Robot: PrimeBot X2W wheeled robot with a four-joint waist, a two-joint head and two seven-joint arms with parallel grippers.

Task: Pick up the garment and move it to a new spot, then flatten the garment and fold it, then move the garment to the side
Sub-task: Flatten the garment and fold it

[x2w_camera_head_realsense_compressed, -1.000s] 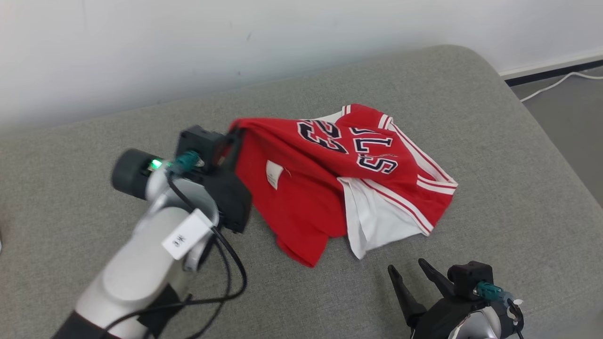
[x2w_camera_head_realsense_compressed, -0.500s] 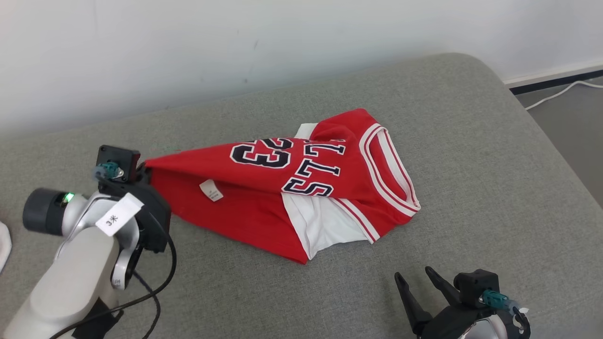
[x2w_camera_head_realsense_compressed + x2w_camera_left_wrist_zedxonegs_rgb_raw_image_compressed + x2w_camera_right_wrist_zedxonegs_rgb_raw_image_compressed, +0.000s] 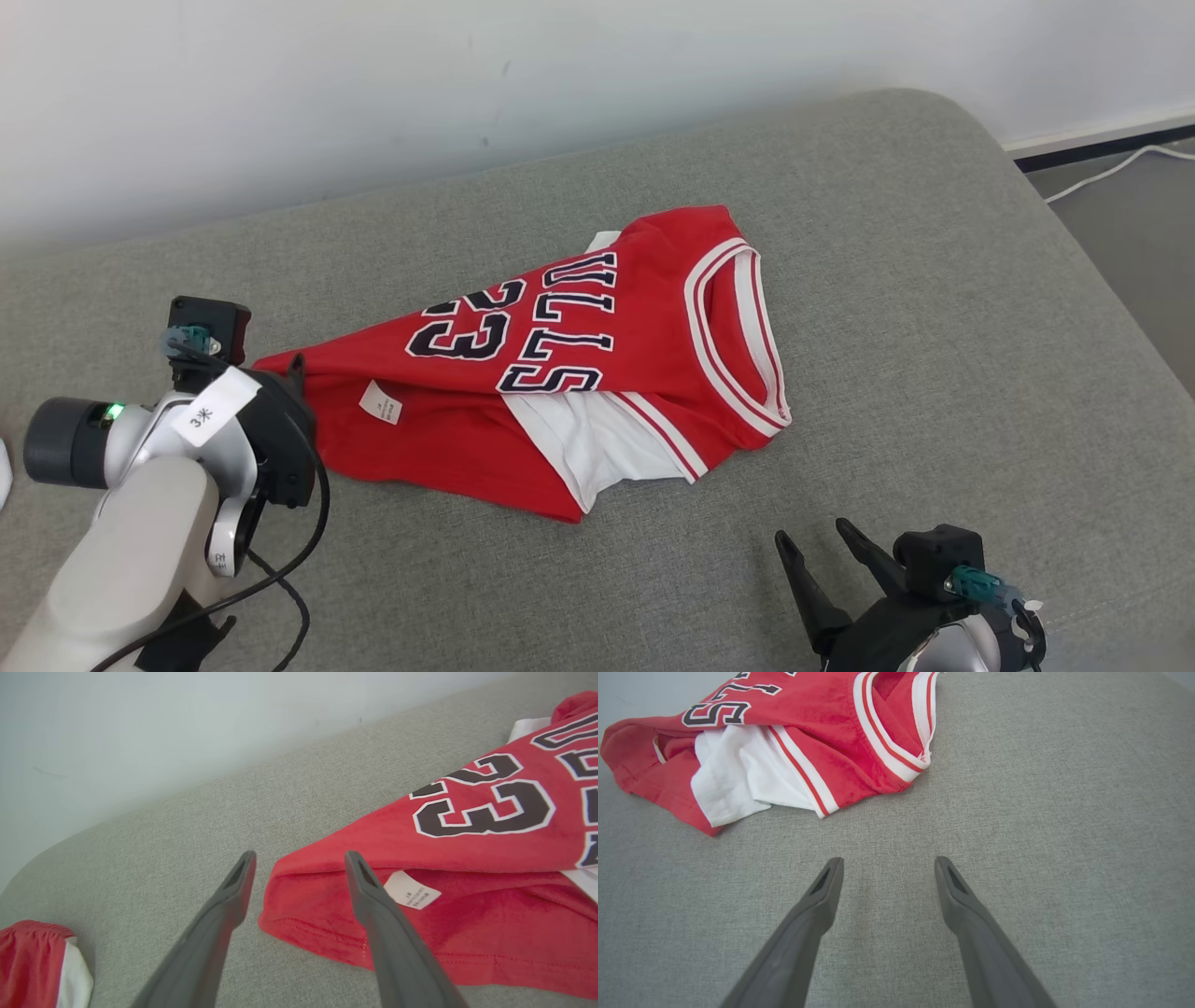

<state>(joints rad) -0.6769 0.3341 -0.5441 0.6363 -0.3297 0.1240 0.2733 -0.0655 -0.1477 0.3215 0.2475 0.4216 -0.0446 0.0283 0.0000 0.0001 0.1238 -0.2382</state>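
Surface: grey fabric cushion (image 3: 934,280) | Laid on it: red garment (image 3: 644,345), crumpled near the middle, number 23 uppermost, white lining exposed | Also laid on it: red-and-white cloth (image 3: 37,961), well apart from the garment

We record the garment (image 3: 653,355) as red, with white-and-red striped trim, black numerals and letters outlined white, a white inner panel (image 3: 597,439) and a white label (image 3: 381,403). We note the cushion (image 3: 934,327) as plain heathered grey.
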